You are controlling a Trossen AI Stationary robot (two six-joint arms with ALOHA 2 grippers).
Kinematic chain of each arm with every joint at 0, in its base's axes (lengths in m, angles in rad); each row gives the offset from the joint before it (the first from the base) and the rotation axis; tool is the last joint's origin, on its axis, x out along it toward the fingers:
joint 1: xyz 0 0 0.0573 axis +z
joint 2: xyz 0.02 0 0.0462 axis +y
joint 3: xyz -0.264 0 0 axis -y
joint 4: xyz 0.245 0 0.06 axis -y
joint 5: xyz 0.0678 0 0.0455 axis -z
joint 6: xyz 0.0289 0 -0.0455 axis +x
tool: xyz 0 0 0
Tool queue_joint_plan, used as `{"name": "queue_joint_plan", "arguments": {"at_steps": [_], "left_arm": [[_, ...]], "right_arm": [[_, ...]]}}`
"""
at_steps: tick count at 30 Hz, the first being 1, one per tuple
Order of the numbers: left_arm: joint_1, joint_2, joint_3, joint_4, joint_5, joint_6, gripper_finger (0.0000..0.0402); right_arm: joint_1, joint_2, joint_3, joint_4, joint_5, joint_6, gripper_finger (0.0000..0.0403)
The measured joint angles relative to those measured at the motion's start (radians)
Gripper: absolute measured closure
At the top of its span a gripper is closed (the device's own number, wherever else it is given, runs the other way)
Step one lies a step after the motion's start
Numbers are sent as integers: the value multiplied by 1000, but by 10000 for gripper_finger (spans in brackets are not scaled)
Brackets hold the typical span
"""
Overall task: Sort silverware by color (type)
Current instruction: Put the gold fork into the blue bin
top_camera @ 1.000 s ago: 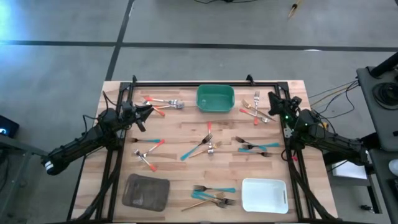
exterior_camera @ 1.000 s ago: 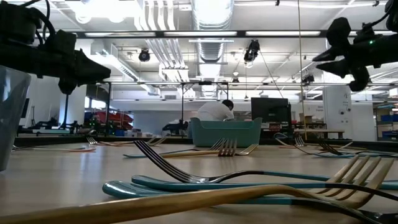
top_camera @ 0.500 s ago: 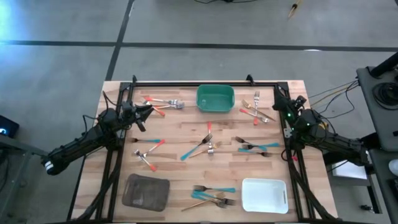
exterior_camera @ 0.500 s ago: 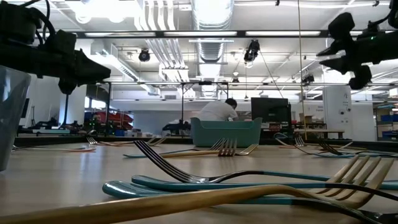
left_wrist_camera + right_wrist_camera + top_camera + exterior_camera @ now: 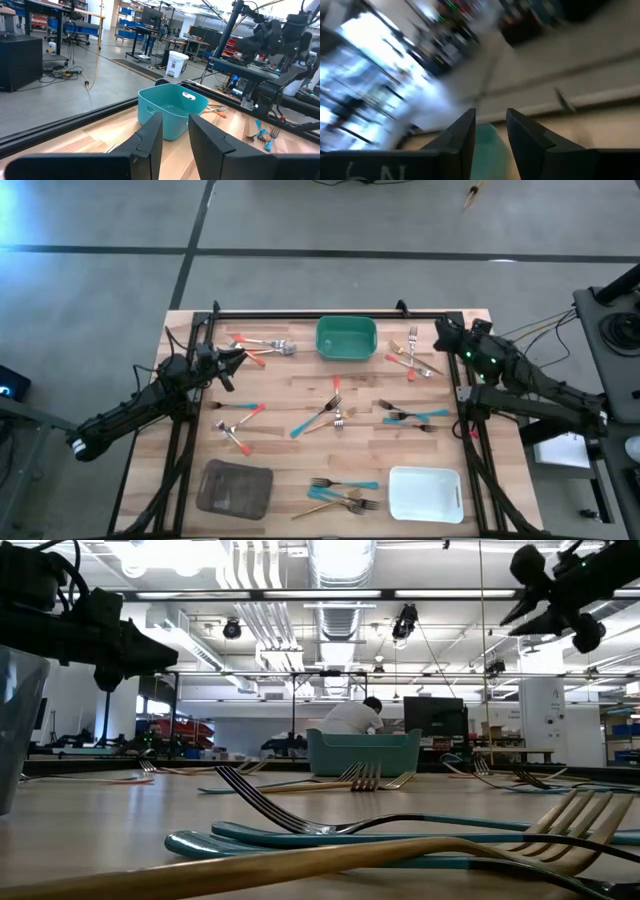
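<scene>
The silverware lies scattered on the wooden table [image 5: 300, 385]. Red-handled forks [image 5: 262, 345] lie far left and more red-handled ones [image 5: 238, 425] at the left. Mixed pieces [image 5: 325, 415] are in the middle, teal forks [image 5: 410, 416] right of them, gold and red ones [image 5: 410, 355] far right, and teal and gold forks [image 5: 345, 495] near the front. My left gripper [image 5: 240, 352] hovers open over the far left, and its wrist view [image 5: 175, 132] shows nothing between the fingers. My right gripper [image 5: 440, 332] is raised over the far right, open and empty [image 5: 491, 130].
A green bin [image 5: 346, 338] stands at the middle of the far edge. A grey tray [image 5: 234, 487] lies near left and a white tray [image 5: 425, 493] near right. A black frame rail [image 5: 330, 313] runs along the far edge. A person [image 5: 350, 718] is seen in the room behind.
My right gripper has risen over the table's far right corner, most of it in the last half second, and its wrist has tipped. Its fingers keep the same gap. The left arm and the silverware have stayed where they were.
</scene>
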Motion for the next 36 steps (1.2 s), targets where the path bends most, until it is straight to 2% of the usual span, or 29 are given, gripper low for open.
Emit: {"name": "queue_joint_plan", "arguments": {"at_steps": [5,8,17,22,27,30,36], "left_arm": [[0,0,0,0,0,0,324],[0,0,0,0,0,0,324],[0,0,0,0,0,0,324],[0,0,0,0,0,0,324],[0,0,0,0,0,0,324],[0,0,0,0,0,0,324],[0,0,0,0,0,0,324]], "right_arm": [[-26,133,144,-418,-4,270,300],[-35,196,203,-554,-36,308,300],[-55,356,249,-541,-189,134,300],[-82,451,265,-548,-225,59,300],[-106,536,291,-554,-220,-106,300],[-131,581,301,-553,-273,-192,299],[-188,669,306,-554,-381,-351,266]]}}
